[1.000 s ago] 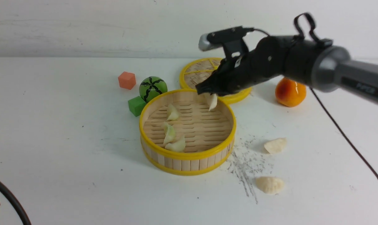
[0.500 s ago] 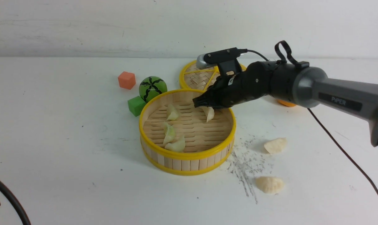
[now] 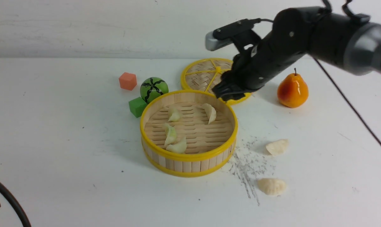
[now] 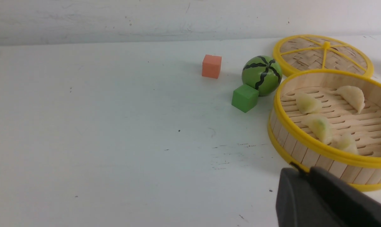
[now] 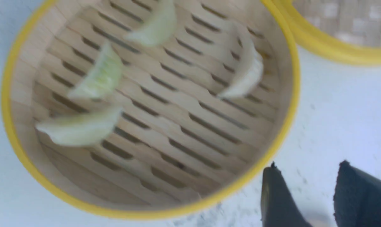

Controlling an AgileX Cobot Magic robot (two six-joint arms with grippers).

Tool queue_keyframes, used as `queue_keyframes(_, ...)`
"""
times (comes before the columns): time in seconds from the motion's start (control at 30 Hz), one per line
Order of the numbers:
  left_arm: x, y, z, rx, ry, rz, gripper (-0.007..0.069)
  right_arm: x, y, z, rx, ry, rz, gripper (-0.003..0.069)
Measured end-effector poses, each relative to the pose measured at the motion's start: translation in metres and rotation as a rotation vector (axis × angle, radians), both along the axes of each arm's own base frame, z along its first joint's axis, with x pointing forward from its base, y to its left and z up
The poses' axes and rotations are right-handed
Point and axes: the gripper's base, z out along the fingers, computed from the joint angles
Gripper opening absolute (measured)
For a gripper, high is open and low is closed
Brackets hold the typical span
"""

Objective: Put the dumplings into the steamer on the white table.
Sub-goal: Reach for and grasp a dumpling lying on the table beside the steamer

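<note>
Steamer (image 3: 190,159) mid-frame holds 4 of 6 dumplings (image 3: 210,112): 3 green, 1 cream. Other 2 cream (image 3: 277,146) lie on surface (image 3: 67,142), lower right. Right tool (image 3: 228,90) jaws apart, empty; left tool (image 4: 304,172) looks closed.

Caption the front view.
Open black right gripper hovers by the rim of a round bamboo steamer containing four pleated toy dumplings; two cream-white ones lie on the white table.

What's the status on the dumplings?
Right gripper open, empty, over far rim of steamer. Left gripper shut, off to the side. Four dumplings in; two loose dumplings on table, nothing blocking them.
</note>
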Motion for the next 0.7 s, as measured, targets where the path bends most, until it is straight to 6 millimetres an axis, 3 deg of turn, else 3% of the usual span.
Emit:
queue_keyframes(0.07, 0.0, 0.0, 0.0, 0.0, 0.0, 0.0, 0.0048, 0.002, -0.022, -0.018, -0.035, 0.084, -0.053, 0.0305)
queue_keyframes(0.17, 0.0, 0.0, 0.0, 0.0, -0.001, 0.0, 0.0052, 0.003, -0.038, -0.047, -0.06, 0.159, -0.106, 0.0375)
queue_keyframes(0.27, 0.0, 0.0, 0.0, 0.0, -0.001, 0.0, 0.0056, 0.006, -0.039, -0.07, -0.027, 0.199, -0.203, 0.0455)
queue_keyframes(0.47, 0.0, 0.0, 0.0, 0.0, -0.001, 0.0, 0.0058, 0.014, -0.038, -0.083, 0.033, 0.201, -0.322, 0.0525)
queue_keyframes(0.7, 0.0, 0.0, 0.0, 0.0, -0.001, 0.0, 0.0066, 0.018, -0.04, -0.101, 0.006, 0.233, -0.378, 0.0539)
